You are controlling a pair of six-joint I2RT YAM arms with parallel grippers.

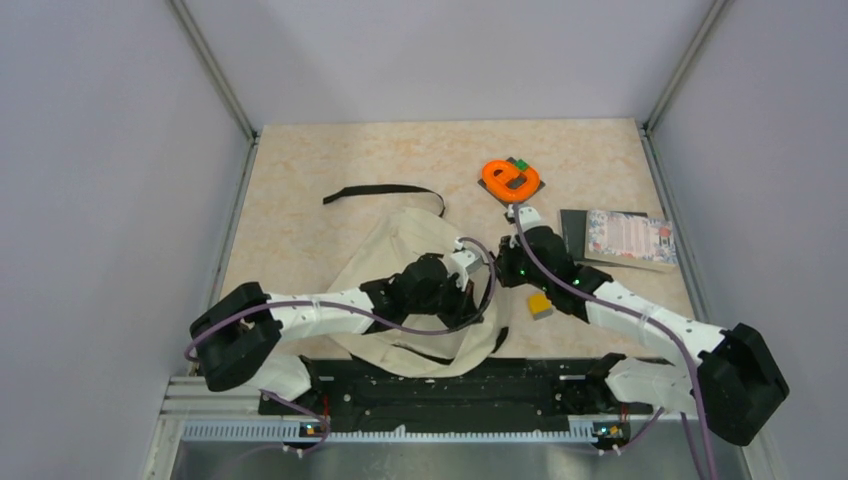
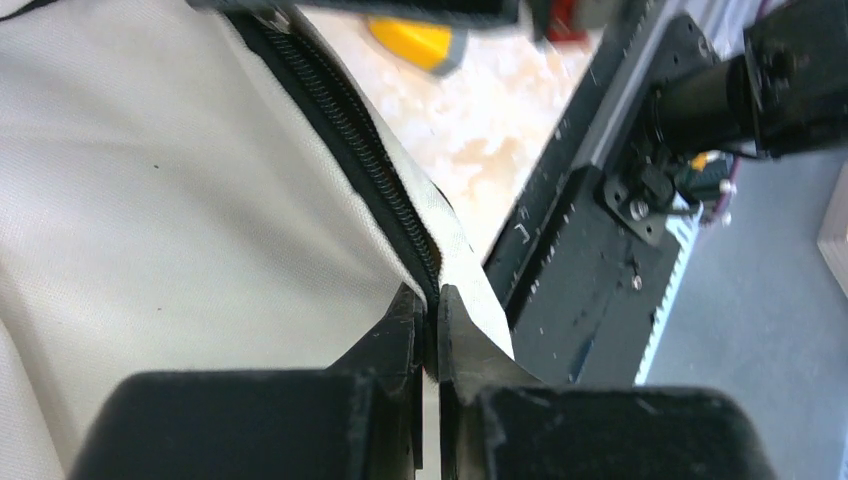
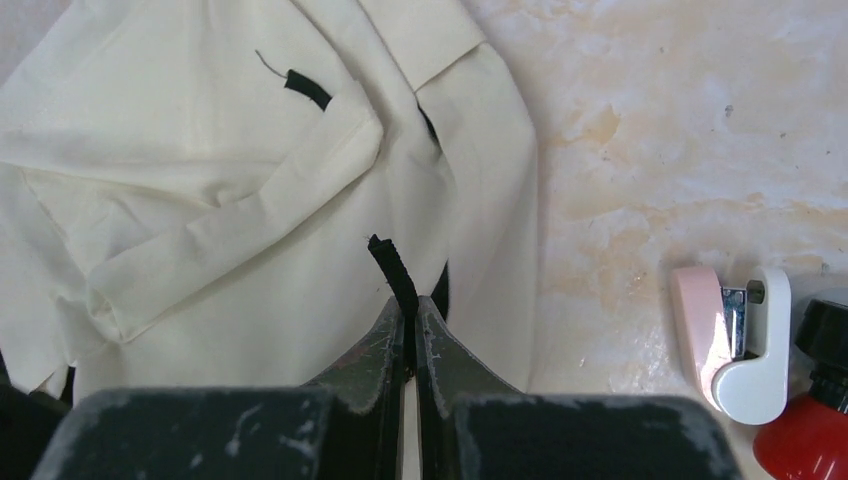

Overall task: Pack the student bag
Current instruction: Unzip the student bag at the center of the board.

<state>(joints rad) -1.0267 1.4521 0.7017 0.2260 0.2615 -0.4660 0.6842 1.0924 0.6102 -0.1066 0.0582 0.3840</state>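
The student bag [image 1: 385,250] lay crumpled on the worktop [image 1: 300,170] against the base rail [image 1: 440,400]. Left jaws clamped its zip edge [image 2: 390,190] and right jaws its black tab [image 3: 392,270]. The fabric probably needed holding taut while the tab ran along the teeth.

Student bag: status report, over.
Left end effector shut on zipper edge. Right end effector shut on black pull tab. Student bag limp on table; stapler apart.

Soft, even light falls from above in the top view, and the marbled beige tabletop [image 1: 300,170] carries only faint, short shadows. Both wrist views are bright. The soft cream fabric backpack [image 3: 200,150] looks nearly washed out, and the dark near foreground along the lower edges is blurred.
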